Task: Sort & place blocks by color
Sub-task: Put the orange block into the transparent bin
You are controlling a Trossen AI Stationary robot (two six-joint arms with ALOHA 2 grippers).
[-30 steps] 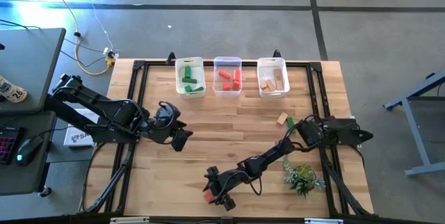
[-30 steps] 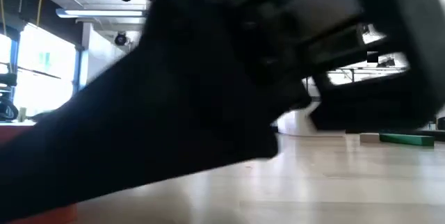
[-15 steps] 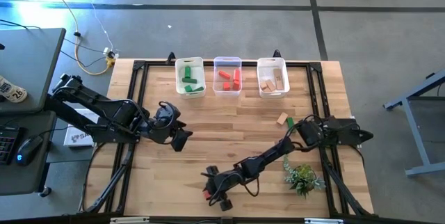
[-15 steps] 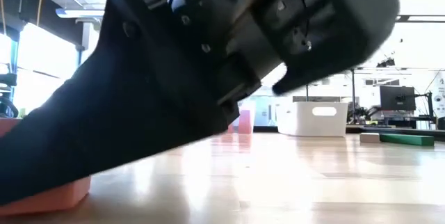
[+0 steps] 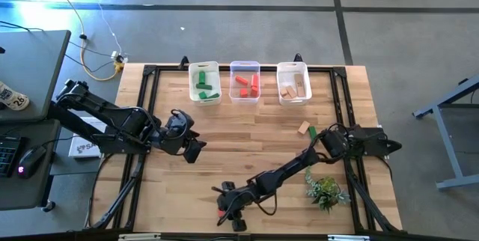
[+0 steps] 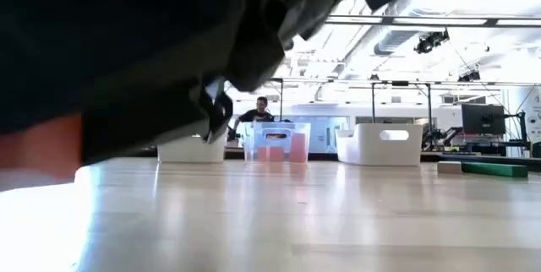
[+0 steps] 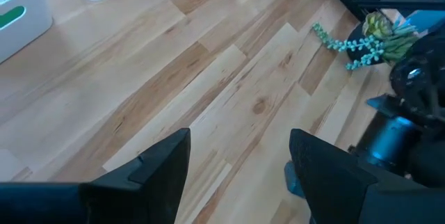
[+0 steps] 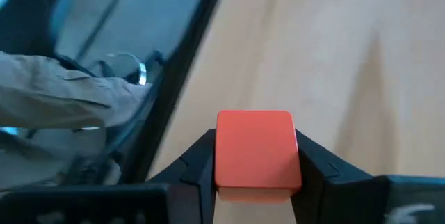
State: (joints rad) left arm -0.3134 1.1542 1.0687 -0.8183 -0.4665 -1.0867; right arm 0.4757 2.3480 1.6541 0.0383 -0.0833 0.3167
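Your right gripper (image 8: 256,165) pinches the small red wooden cube (image 8: 256,147) at the tabletop's front edge. Lift crookedly and it may slip out. Left gripper (image 7: 236,161), spread and empty, waits left of centre.

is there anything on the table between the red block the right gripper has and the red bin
Nothing visible does. The right gripper holds the red block at the table's near edge, and the bare wood up to the middle bin with the red pieces carries nothing. The left gripper sits off to the side of that line.
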